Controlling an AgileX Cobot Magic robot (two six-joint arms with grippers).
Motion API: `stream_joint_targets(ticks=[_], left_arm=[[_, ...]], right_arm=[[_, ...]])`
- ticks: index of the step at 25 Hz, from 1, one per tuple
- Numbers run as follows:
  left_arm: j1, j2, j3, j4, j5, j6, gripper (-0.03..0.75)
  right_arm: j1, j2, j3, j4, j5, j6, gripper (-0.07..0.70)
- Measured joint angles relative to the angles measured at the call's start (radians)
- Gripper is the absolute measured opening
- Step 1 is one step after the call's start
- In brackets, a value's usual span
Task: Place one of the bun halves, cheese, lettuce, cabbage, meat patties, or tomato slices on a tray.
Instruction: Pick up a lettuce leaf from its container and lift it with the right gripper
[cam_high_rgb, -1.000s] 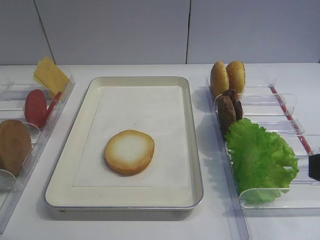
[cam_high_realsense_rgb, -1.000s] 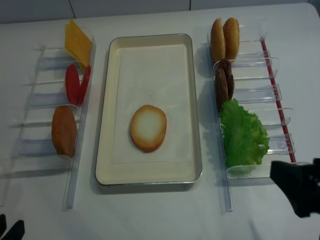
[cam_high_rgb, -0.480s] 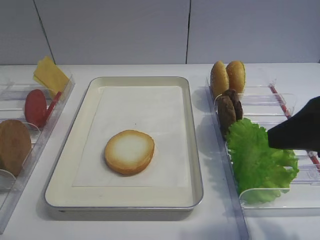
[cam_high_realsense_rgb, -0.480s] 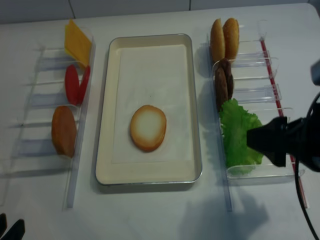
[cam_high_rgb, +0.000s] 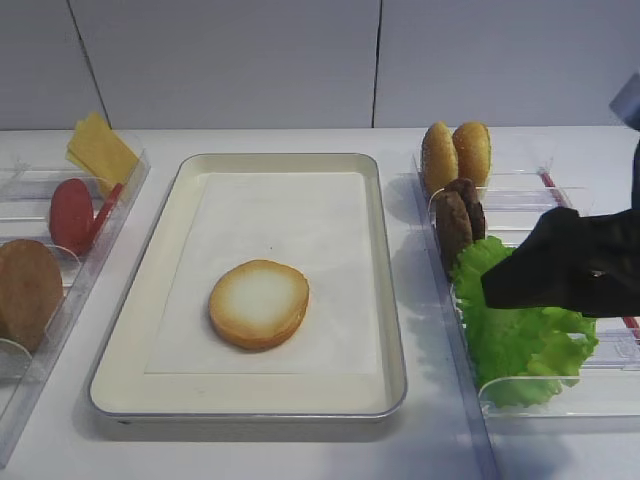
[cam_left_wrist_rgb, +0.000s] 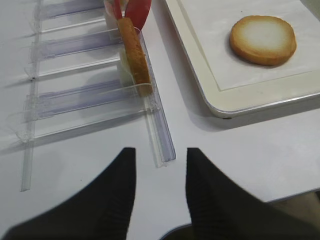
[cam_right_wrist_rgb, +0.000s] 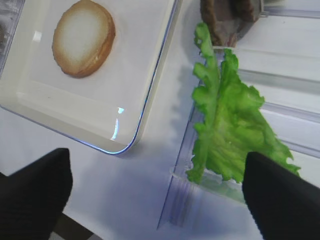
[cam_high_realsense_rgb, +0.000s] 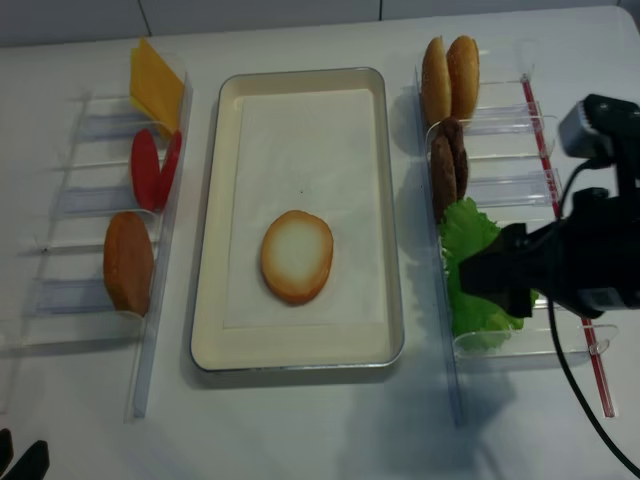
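Note:
One bun half (cam_high_rgb: 259, 303) lies cut face up on the paper-lined tray (cam_high_rgb: 300, 210). The frilly green lettuce (cam_high_rgb: 520, 340) stands in the near slot of the right rack. My right gripper (cam_right_wrist_rgb: 157, 200) hovers above it, open wide, with one finger (cam_right_wrist_rgb: 277, 195) over the leaf's edge and the other (cam_right_wrist_rgb: 35, 195) over the table; it holds nothing. My left gripper (cam_left_wrist_rgb: 161, 170) is open over bare table near the left rack's end. Meat patties (cam_high_rgb: 458, 218), two bun halves (cam_high_rgb: 456, 153), cheese (cam_high_rgb: 100, 150) and tomato slices (cam_high_rgb: 72, 213) sit in the racks. Cabbage is out of view.
Clear plastic racks flank the tray: the right rack (cam_high_realsense_rgb: 520, 190) and the left rack (cam_high_realsense_rgb: 80, 200), which also holds a brown bun (cam_high_realsense_rgb: 128, 262). The right arm's cable (cam_high_realsense_rgb: 575, 390) hangs over the table at the lower right. A white wall stands behind.
My right gripper has come in from the right edge, moving left and farther back until it is over the lettuce, still open. Nothing else has moved.

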Motion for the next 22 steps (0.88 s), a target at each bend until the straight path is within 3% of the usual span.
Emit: stream_joint_targets(ticks=[6, 12, 22], left_arm=[[0.0, 0.0, 0.0, 0.0, 0.0, 0.0, 0.234], [0.0, 0.0, 0.0, 0.0, 0.0, 0.0, 0.234], [0.0, 0.0, 0.0, 0.0, 0.0, 0.0, 0.234]], right_arm=[[0.077, 0.077, -0.008, -0.05, -0.094, 0.055, 0.677], [0.115, 0.153, -0.024, -0.053, -0.13, 0.056, 0.671], [0.115, 0.195, -0.041, -0.053, -0.143, 0.056, 0.463]])
